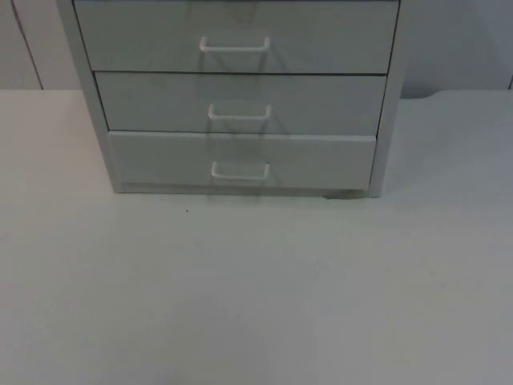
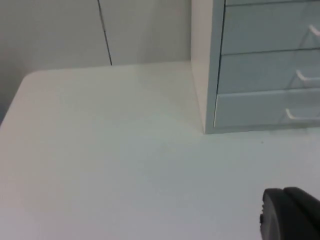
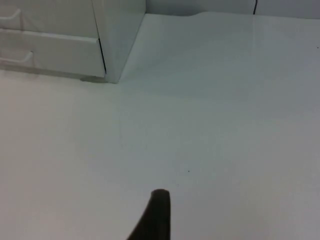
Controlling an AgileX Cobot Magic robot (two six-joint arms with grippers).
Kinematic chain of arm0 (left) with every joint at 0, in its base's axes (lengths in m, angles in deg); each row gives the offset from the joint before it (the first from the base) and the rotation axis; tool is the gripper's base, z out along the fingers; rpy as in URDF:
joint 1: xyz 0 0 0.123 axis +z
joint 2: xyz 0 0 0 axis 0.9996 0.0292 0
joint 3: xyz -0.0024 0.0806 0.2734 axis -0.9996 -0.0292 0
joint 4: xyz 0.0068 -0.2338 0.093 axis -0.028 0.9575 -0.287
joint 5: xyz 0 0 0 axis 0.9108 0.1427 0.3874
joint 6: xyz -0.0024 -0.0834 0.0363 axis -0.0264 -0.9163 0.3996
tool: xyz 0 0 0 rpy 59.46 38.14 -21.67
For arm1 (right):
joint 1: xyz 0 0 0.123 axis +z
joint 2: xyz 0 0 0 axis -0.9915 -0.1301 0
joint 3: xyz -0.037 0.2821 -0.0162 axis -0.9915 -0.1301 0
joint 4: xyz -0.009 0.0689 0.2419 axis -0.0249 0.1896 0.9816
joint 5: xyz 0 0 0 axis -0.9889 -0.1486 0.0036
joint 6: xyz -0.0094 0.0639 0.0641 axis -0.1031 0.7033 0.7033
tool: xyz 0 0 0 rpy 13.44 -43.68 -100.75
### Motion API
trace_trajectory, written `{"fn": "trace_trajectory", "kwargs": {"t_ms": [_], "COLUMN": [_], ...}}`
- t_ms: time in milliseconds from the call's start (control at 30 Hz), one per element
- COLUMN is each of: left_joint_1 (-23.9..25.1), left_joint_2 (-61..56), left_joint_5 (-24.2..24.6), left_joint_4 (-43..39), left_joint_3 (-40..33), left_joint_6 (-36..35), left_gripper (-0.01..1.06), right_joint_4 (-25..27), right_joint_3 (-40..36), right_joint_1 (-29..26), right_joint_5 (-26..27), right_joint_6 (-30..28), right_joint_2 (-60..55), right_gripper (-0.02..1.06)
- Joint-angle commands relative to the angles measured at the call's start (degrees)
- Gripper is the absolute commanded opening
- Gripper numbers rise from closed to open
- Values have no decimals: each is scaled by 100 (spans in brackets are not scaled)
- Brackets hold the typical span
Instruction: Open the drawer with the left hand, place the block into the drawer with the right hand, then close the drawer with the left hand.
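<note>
Drawers (image 1: 240, 104) of the grey cabinet (image 1: 387, 120) sit closed on the white desk (image 1: 256, 289). Left gripper (image 2: 290, 215) and right gripper (image 3: 155, 215) hover above the desk; the left one is shut, and the spread of the right one's fingers cannot be told.

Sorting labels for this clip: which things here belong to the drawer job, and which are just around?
Job:
- drawer cabinet, three drawers, all shut
- bottom drawer, sitting slightly proud
- left gripper fingertip, over the table left of the cabinet
- right gripper fingertip, over the table right of the cabinet

Around:
- white table
- grey partition wall
</note>
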Motion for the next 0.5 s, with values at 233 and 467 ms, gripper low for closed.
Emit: {"fn": "trace_trajectory", "kwargs": {"t_ms": [233, 467], "left_joint_1": [-11, -11], "left_joint_2": [-293, -293], "left_joint_5": [692, 649], "left_joint_4": [-868, -835], "left_joint_3": [-129, -142], "left_joint_6": [-569, -558], "left_gripper": [0, 0], "right_joint_4": [-18, -18], "right_joint_3": [-3, -3], "right_joint_1": [-1, -1], "right_joint_5": [70, 70], "right_joint_6": [1, 1], "right_joint_2": [22, 22], "right_gripper": [81, 81]}}
